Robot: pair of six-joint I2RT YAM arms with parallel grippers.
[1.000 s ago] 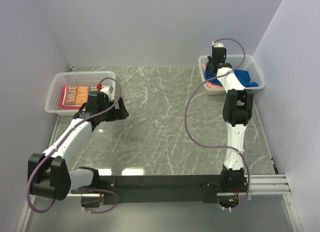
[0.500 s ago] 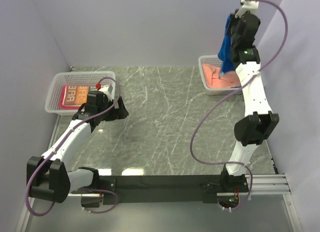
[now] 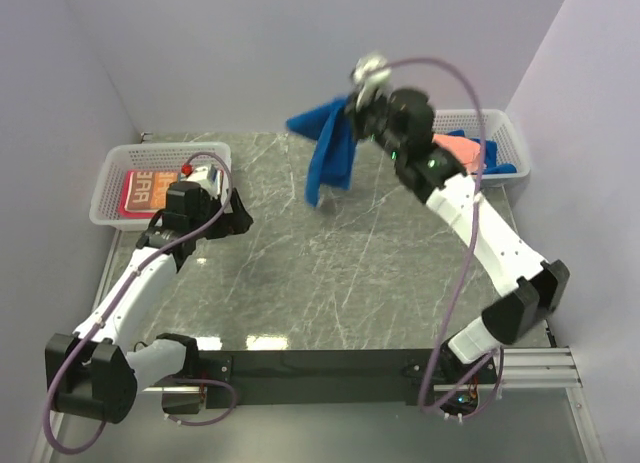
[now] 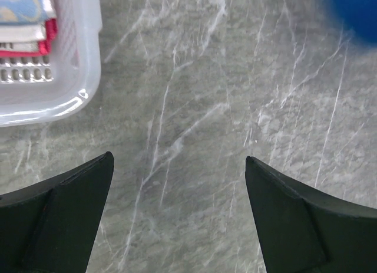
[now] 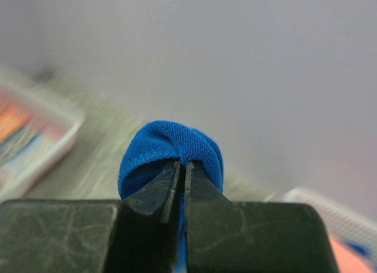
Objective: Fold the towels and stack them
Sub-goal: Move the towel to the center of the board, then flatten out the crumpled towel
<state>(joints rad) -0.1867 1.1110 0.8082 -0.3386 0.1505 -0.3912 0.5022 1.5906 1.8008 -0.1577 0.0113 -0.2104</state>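
1. Deep blue towel (image 3: 328,153) hangs in the air above the far middle of the marble-patterned table (image 3: 330,283). The right gripper (image 3: 362,95) has its jaws closed tight on a fold of it.
2. The left gripper (image 3: 238,215) hovers near the far-left corner, jaws spread wide, holding nothing.
3. Just beside it, a white mesh basket (image 3: 110,198) holds folded towels, with the printed orange towel (image 3: 150,188) on top.
4. A second basket (image 3: 505,133) at the far-right corner holds a salmon towel (image 3: 462,148), partly hidden by the right arm (image 3: 480,233).
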